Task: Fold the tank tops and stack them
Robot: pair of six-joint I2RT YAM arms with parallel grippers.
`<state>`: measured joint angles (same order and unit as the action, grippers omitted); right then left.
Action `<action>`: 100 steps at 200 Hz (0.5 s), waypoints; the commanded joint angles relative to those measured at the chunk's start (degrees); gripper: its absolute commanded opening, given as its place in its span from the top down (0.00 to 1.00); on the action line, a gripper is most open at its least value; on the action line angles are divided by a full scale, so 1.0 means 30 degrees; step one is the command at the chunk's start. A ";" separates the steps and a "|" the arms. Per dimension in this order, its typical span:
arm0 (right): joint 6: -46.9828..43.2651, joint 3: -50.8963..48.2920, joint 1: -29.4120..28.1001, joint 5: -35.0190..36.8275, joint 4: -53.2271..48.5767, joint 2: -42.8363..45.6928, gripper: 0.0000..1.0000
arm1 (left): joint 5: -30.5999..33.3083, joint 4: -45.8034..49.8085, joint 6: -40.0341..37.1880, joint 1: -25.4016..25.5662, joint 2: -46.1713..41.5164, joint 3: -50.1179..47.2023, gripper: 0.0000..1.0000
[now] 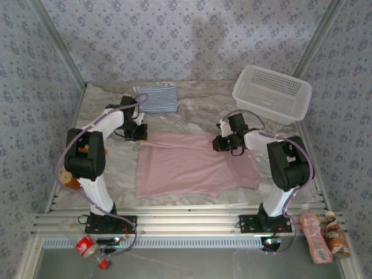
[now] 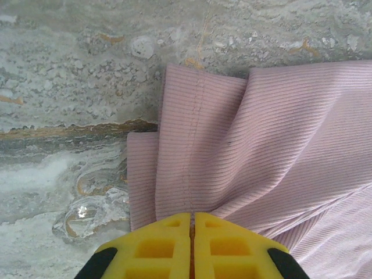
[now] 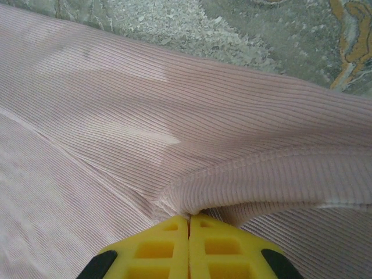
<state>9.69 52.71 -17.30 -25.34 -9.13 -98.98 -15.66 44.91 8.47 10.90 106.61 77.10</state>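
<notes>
Left claw [image 2: 192,215] clamped on pink top [image 2: 279,133] | right claw [image 3: 189,217] likewise | basket [image 1: 267,108] contents unclear | striped top [image 1: 158,99] on table

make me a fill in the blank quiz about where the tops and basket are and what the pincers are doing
1. The left pincer and right pincer are each ____ on the pink tank top.
2. The white basket sits at the far ____ corner.
3. The striped tank top lies folded, apart from the pink one, nearer the ____ arm.

Missing words: shut; right; left
</notes>
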 commanded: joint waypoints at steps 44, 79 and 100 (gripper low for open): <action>-0.0645 0.3936 0.0767 0.0787 0.0158 -0.0962 0.92 | 0.0955 0.0860 -0.1507 0.0060 0.2621 0.5549 0.93; -0.0887 0.7000 0.1422 0.0774 0.0003 -0.3184 0.92 | 0.1163 0.1189 -0.1782 0.0001 0.4850 0.8287 0.93; -0.1048 0.8387 0.1599 0.0590 -0.0257 -0.4524 0.92 | 0.1407 0.0961 -0.1789 0.0001 0.5814 0.9318 0.92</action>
<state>8.10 73.54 -13.02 -23.57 -8.12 -108.03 -12.58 46.44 4.51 11.00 120.55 101.67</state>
